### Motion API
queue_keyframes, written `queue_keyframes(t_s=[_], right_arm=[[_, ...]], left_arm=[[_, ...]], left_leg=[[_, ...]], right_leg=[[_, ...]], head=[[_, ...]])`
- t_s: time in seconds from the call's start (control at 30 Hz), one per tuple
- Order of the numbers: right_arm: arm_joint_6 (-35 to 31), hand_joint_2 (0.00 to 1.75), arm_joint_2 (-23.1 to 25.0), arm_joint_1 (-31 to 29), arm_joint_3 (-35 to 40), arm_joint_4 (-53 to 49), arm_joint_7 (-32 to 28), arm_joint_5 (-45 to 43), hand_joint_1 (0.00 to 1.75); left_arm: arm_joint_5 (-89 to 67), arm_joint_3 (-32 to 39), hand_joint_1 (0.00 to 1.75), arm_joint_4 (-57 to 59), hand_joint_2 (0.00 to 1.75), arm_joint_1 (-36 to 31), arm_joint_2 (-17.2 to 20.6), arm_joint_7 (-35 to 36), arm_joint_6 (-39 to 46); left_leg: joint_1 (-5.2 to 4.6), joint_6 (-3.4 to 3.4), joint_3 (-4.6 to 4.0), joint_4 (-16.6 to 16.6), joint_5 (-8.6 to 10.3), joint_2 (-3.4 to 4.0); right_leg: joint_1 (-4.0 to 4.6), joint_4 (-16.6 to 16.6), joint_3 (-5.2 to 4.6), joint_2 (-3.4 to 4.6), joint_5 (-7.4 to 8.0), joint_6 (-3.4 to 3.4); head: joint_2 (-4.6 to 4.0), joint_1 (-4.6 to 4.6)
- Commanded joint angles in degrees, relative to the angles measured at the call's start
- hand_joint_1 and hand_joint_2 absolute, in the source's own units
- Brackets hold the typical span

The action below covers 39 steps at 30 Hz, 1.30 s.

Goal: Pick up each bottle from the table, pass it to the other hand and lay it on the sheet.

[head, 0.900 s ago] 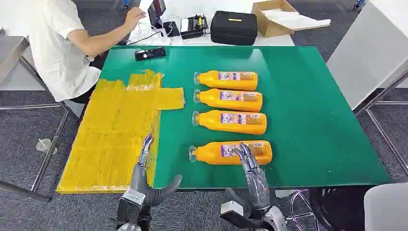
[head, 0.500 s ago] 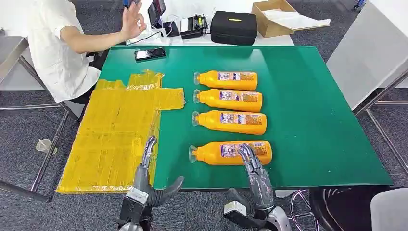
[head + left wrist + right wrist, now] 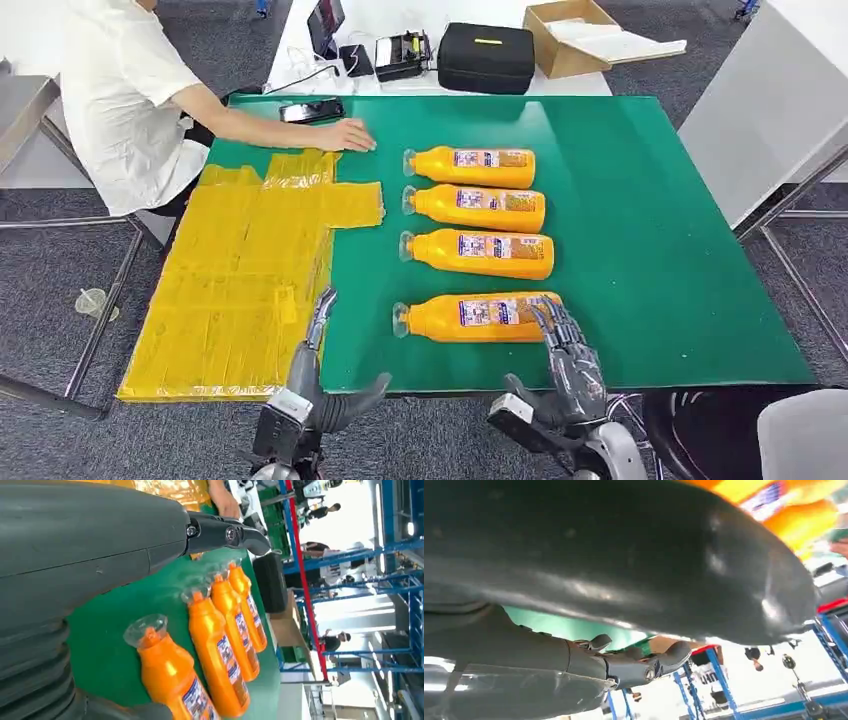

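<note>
Several orange bottles lie on their sides in a column on the green table (image 3: 650, 250), clear caps toward the yellow sheet (image 3: 240, 270). The nearest bottle (image 3: 475, 317) (image 3: 172, 675) lies close to the front edge. My right hand (image 3: 568, 362) (image 3: 624, 580) is open at that edge, fingers spread, fingertips at the bottle's base end; contact is unclear. My left hand (image 3: 315, 375) (image 3: 100, 545) is open at the front edge by the sheet's near right corner, holding nothing. Further back lie the second bottle (image 3: 478, 253), third bottle (image 3: 475, 207) and farthest bottle (image 3: 470, 166).
A person in a white shirt (image 3: 120, 100) sits at the far left, one hand (image 3: 345, 135) resting on the table by the sheet's far end. A phone (image 3: 305, 108), a black case (image 3: 487, 57) and a cardboard box (image 3: 575, 35) lie at the back.
My right hand has slid to the right along the nearest bottle toward its base end. My left hand has shifted slightly right. The person's raised hand has come down onto the table.
</note>
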Motion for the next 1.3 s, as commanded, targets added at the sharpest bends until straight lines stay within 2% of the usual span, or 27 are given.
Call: queue_keyframes(t_s=[0.03, 0.27, 0.43, 0.47, 0.53, 0.6, 0.63, 0.73, 0.77, 0.83, 0.87, 0.93, 0.97, 1.3], right_arm=[[5.92, 0.0, -1.51, -7.11, -2.57, 5.87, 0.99, 1.53, 0.0], [6.81, 0.0, -0.97, -8.47, -2.7, 8.09, 0.74, 1.88, 0.0], [9.45, 0.0, -1.96, -12.36, -1.41, 11.88, 1.02, 4.91, 0.0], [9.4, 1.75, -2.31, -13.14, -0.97, 12.42, 1.12, 5.8, 0.0], [9.74, 1.75, -2.57, -14.27, -0.41, 12.62, 0.88, 6.24, 0.0], [10.9, 1.75, -2.18, -14.59, -0.11, 11.01, -0.59, 3.81, 0.0], [11.0, 1.75, -1.76, -14.37, -0.1, 10.11, -1.23, 2.77, 0.0], [17.34, 1.75, -0.33, -12.24, -0.7, 6.6, -4.07, -7.13, 0.0], [19.28, 1.75, -0.26, -11.52, -0.55, 5.75, -4.32, -9.32, 0.0], [19.56, 1.75, -0.53, -10.97, -0.17, 5.41, -4.43, -9.55, 0.0], [19.56, 1.75, -0.53, -10.97, -0.17, 5.41, -4.43, -9.55, 0.0], [19.56, 1.75, -0.53, -10.97, -0.17, 5.41, -4.43, -9.55, 0.0], [19.59, 1.75, -0.69, -11.02, -0.3, 5.39, -4.54, -9.71, 0.0], [19.59, 1.75, -0.69, -11.02, -0.3, 5.39, -4.54, -9.71, 0.0]], left_arm=[[0.29, -2.6, 0.0, 4.35, 1.75, -2.2, 0.34, 0.17, 0.07], [0.38, -2.67, 0.0, 4.21, 1.75, -2.38, 0.38, 0.23, 0.02], [0.46, -2.59, 0.0, 4.33, 1.75, -2.83, 0.08, 0.17, -0.28], [0.49, -2.54, 0.0, 4.38, 1.75, -2.93, 0.01, 0.1, -0.21], [0.54, -2.44, 0.0, 4.5, 1.75, -3.13, -0.11, -0.01, -0.07], [0.73, -2.22, 0.0, 4.56, 1.75, -3.28, -0.31, -0.31, 0.14], [0.79, -2.18, 0.0, 4.51, 1.75, -3.28, -0.35, -0.41, 0.21], [1.11, -2.28, 0.0, 4.52, 1.75, -3.25, -0.36, -0.83, 0.27], [1.21, -2.4, 0.0, 4.59, 1.75, -3.21, -0.29, -1.0, 0.38], [1.27, -2.42, 0.0, 4.63, 1.75, -3.16, -0.24, -1.11, 0.38], [1.27, -2.42, 0.0, 4.63, 1.75, -3.16, -0.24, -1.11, 0.38], [1.27, -2.42, 0.0, 4.63, 1.75, -3.16, -0.24, -1.11, 0.38], [1.27, -2.42, 0.0, 4.63, 1.75, -3.16, -0.24, -1.12, 0.37], [1.27, -2.42, 0.0, 4.63, 1.75, -3.16, -0.24, -1.12, 0.37]], left_leg=[[-0.01, 0.02, 0.23, -0.01, -0.1, 0.25], [0.0, 0.01, 0.26, -0.03, -0.09, 0.28], [0.04, 0.02, 0.39, 0.0, -0.15, 0.22], [0.01, 0.03, 0.31, -0.02, -0.1, 0.21], [0.0, 0.02, 0.15, -0.02, -0.03, 0.13], [0.04, 0.03, 0.43, 0.06, -0.19, 0.32], [0.01, 0.02, 0.14, -0.01, -0.03, 0.14], [0.03, 0.0, 0.15, -0.01, -0.03, 0.1], [0.08, 0.0, 0.46, 0.06, -0.22, 0.25], [0.07, -0.01, 0.44, 0.02, -0.2, 0.18], [0.02, 0.0, 0.15, -0.02, -0.04, 0.05], [0.06, 0.0, 0.47, 0.02, -0.23, 0.22], [0.02, 0.01, 0.17, -0.01, -0.05, 0.06], [0.03, 0.01, 0.28, 0.01, -0.11, 0.13]], right_leg=[[0.03, -0.05, 0.18, 0.17, -0.02, -0.16], [0.04, -0.07, 0.2, 0.19, 0.0, -0.18], [0.09, -0.09, 0.37, 0.11, -0.08, -0.22], [0.06, -0.07, 0.28, 0.11, -0.05, -0.18], [0.02, -0.05, 0.12, 0.07, 0.01, -0.11], [0.11, -0.04, 0.41, 0.19, -0.08, -0.28], [0.04, -0.05, 0.13, 0.08, 0.01, -0.13], [0.06, -0.04, 0.14, 0.03, -0.01, -0.14], [0.14, -0.02, 0.45, 0.1, -0.15, -0.34], [0.13, -0.04, 0.43, 0.05, -0.16, -0.31], [0.05, -0.04, 0.16, -0.01, -0.04, -0.13], [0.12, -0.04, 0.44, 0.09, -0.17, -0.29], [0.05, -0.04, 0.17, 0.0, -0.04, -0.13], [0.07, -0.03, 0.27, 0.03, -0.08, -0.22]], head=[[0.0, 0.0], [0.0, 0.0], [0.0, 0.0], [0.0, 0.0], [0.0, 0.0], [0.0, 0.0], [0.0, 0.0], [0.0, 0.02], [0.0, -0.02], [0.0, 0.0], [0.0, 0.0], [0.0, -0.02], [0.0, 0.0], [0.0, 0.0]])
